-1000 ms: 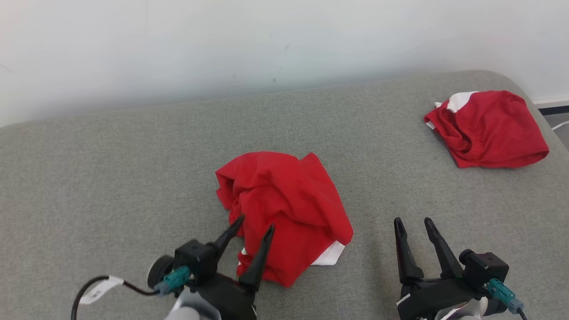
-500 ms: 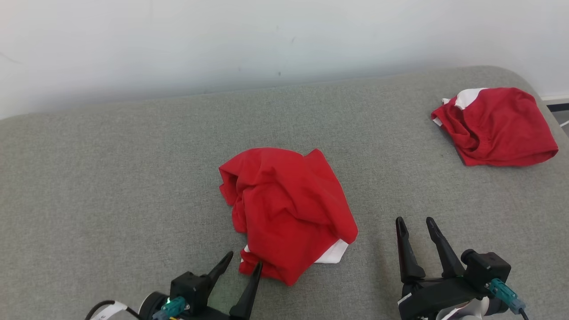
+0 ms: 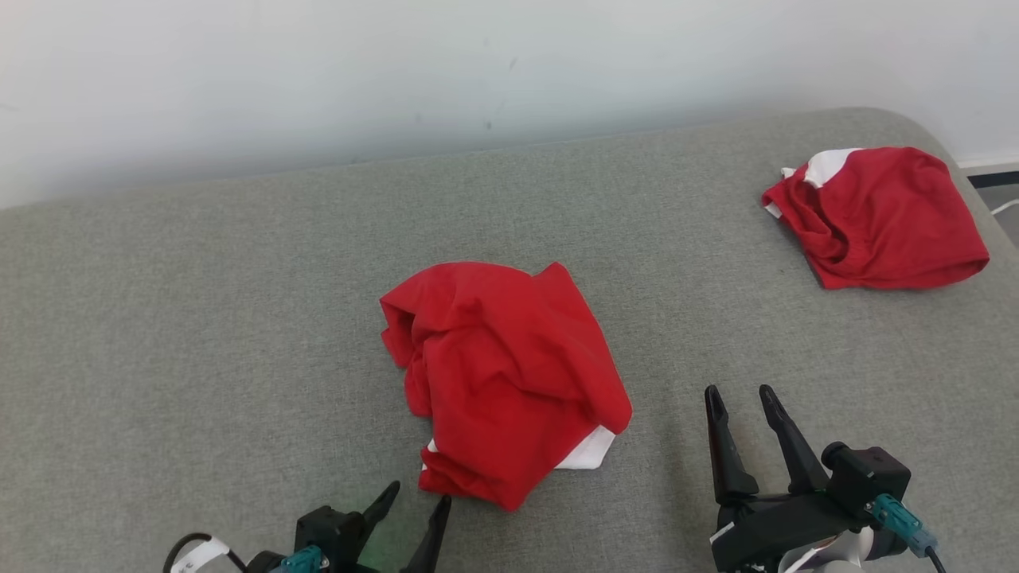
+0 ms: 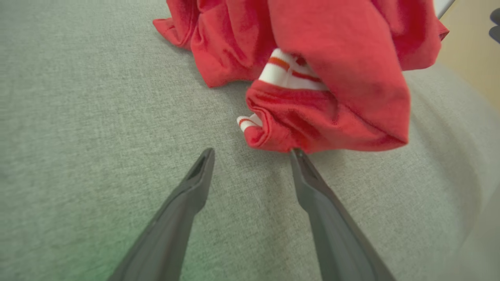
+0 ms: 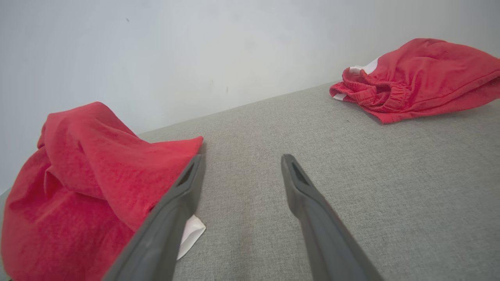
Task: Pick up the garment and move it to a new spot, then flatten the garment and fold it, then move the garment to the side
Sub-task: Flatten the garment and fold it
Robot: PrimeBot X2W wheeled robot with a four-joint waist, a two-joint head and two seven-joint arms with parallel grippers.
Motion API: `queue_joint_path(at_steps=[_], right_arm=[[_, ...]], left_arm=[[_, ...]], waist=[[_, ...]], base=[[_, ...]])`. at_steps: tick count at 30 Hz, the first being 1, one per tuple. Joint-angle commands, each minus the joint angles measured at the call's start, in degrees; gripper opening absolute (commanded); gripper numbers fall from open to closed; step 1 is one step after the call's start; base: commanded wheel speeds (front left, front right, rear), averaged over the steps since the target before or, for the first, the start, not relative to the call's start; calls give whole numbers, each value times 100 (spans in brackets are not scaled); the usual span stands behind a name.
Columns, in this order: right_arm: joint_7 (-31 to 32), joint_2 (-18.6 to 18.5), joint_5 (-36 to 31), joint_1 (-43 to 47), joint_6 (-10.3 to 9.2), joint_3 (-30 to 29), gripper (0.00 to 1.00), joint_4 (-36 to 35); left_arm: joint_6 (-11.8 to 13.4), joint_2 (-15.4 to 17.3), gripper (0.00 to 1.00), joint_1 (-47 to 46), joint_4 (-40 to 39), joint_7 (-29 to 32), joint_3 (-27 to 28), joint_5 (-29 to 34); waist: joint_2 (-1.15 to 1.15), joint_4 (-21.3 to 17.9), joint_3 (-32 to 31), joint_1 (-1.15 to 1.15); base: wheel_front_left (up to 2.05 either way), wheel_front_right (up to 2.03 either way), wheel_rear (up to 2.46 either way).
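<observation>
Getting ready to grab the crumpled red garment

The red garment (image 3: 501, 374) lies in a bunch in the middle of the gray cushion (image 3: 199, 318), well away from every edge. The left gripper (image 3: 419, 492) sits just at the bunch's near end with its fingers spread wide and nothing in them. One fingertip is right at the near fold. The right gripper (image 3: 739, 390) is wide and empty too, off to the right side of the bunch. To do this well, I think the left fingers should slide around a fat red fold, not the thin white trim (image 3: 589, 454), and close on cloth only, not the cushion. Leave the other red garment (image 3: 876, 215) at the far right corner alone.
</observation>
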Motion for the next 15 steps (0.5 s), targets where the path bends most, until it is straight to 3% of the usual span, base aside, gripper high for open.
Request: queue_joint_path(at_steps=[1,6,7,8,9,10,15], right_arm=[[-12,-26,22,-7,-1,28,100,24],[-12,-36,50,-2,-1,50,100,51],[-12,-36,52,1,-1,50,100,54],[-12,-34,53,4,-1,48,100,56],[-12,-34,52,9,-1,47,100,58],[-12,-33,51,21,-1,42,100,61],[-12,-40,33,88,-1,19,100,61]], left_arm=[[-11,2,100,-67,99,-54,-13,41],[-55,-36,100,-177,256,-104,-36,108],[-102,-49,84,-204,258,-114,-47,131],[-98,-66,62,-223,257,-134,-35,153],[-127,-77,21,-221,274,-140,-32,155],[-164,-81,0,-218,303,-144,-61,174],[-146,-142,0,-229,248,-177,-50,268]], waist=[[0,-43,-9,0],[0,-106,-32,0],[0,-113,-38,0],[0,-117,-43,0],[0,-118,-51,0],[0,-113,-62,0],[0,-25,-114,0]], base=[[0,0,0],[0,0,0],[0,0,0],[0,0,0],[0,0,0],[0,0,0],[0,0,0]])
